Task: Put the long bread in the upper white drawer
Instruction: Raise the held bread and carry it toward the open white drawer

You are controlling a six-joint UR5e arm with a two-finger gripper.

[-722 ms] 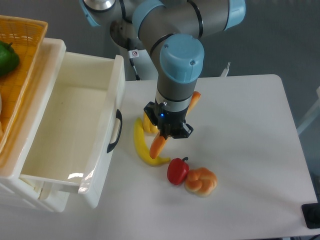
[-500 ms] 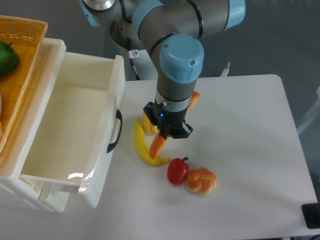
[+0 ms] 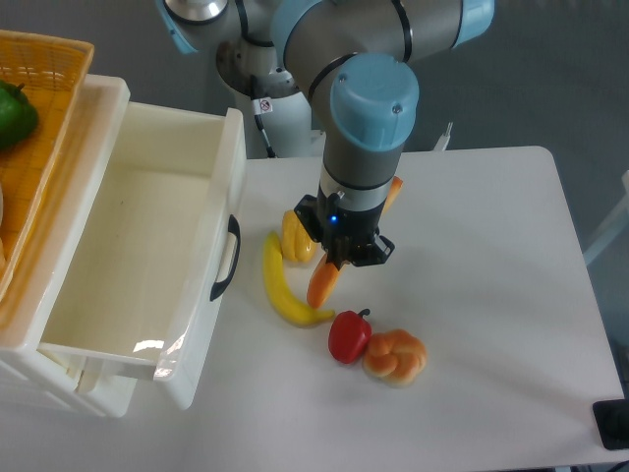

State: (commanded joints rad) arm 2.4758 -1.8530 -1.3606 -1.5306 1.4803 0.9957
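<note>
Claw (image 3: 337, 258) clamped on the long bread (image 3: 322, 283), tilted beside the banana (image 3: 283, 291); upper white drawer (image 3: 147, 251) stands open.

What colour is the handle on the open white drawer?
Black; the handle shows clearly on the drawer front in the fixed camera view.

I see the long bread (image 3: 322, 283), a slim orange-tan loaf, tilted with its lower rounded end toward me and its upper tip showing past the wrist; its middle is hidden. From here the upper white drawer (image 3: 147, 258) sits pulled open at the left, deep and glossy, with its black curved handle facing the loaf.
</note>
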